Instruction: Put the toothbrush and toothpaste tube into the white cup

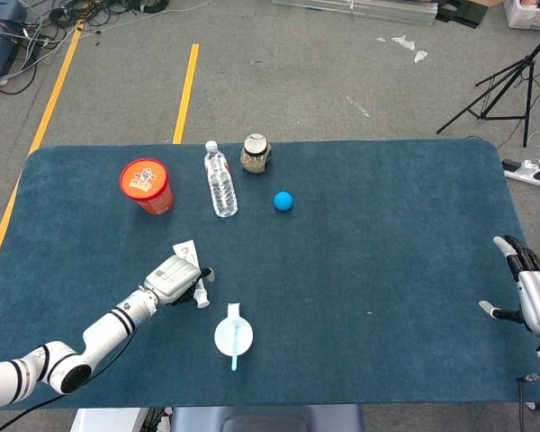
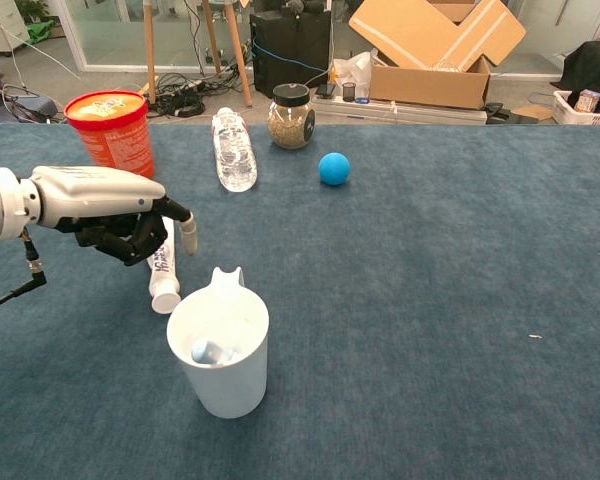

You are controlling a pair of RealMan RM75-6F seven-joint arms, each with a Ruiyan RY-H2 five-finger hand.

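Observation:
The toothpaste tube [image 1: 185,249] lies flat on the blue table, its cap [image 2: 163,300] pointing toward the white cup [image 2: 220,385]. My left hand [image 1: 175,277] sits low over the tube's middle with fingers curled in and the thumb [image 2: 187,236] sticking out. I see no hold on the tube. The white cup [image 1: 223,338] stands just front-right of that hand. The light blue toothbrush [image 1: 237,347] stands in it, and its end [image 2: 205,351] shows inside the cup. My right hand [image 1: 533,295] hangs at the table's right edge, fingers apart, holding nothing.
A red tub [image 1: 147,185], a lying water bottle [image 1: 220,182], a glass jar [image 1: 256,153] and a blue ball [image 1: 283,201] line the far side of the table. Cardboard boxes [image 2: 435,45] and cables lie on the floor beyond.

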